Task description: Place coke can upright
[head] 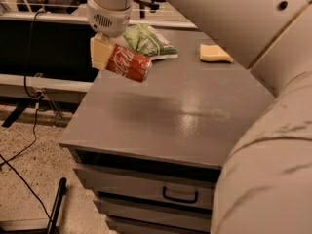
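Observation:
The red coke can [128, 62] with white script lettering is held in the air above the left part of the grey cabinet top [180, 116]. It lies tilted, its silver end pointing down to the right. My gripper [108, 54] hangs from the white wrist at the upper left and is shut on the can's upper left end. One cream finger [99, 52] shows beside the can; the other is hidden behind it.
A green snack bag [148, 40] lies at the back of the top, just behind the can. A yellow sponge [214, 53] lies at the back right. My large white arm fills the right side. Drawers sit below the front edge; cables run on the floor at left.

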`<state>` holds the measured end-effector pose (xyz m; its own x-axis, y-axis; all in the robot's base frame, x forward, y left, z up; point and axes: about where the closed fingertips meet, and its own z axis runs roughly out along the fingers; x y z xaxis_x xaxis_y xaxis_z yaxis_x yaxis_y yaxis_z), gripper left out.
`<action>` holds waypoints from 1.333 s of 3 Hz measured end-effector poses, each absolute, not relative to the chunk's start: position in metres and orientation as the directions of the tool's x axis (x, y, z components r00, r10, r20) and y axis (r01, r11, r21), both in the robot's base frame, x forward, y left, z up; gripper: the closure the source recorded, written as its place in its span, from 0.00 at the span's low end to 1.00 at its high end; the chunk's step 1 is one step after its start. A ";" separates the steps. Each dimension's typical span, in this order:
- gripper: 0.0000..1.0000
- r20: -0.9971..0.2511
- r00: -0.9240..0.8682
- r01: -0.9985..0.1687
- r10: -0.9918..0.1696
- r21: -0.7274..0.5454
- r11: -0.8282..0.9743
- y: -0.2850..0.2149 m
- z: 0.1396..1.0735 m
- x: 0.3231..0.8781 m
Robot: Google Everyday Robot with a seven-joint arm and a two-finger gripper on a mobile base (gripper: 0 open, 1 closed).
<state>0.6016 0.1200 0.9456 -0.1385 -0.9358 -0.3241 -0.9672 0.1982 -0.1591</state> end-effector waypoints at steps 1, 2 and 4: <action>1.00 -0.349 -0.131 -0.967 -0.928 -0.161 0.198 0.120 0.945 0.604; 1.00 -0.402 -0.118 -0.967 -0.908 -0.162 0.198 0.116 0.947 0.605; 1.00 -0.736 0.016 -0.991 -0.676 -0.101 0.087 0.140 0.913 0.587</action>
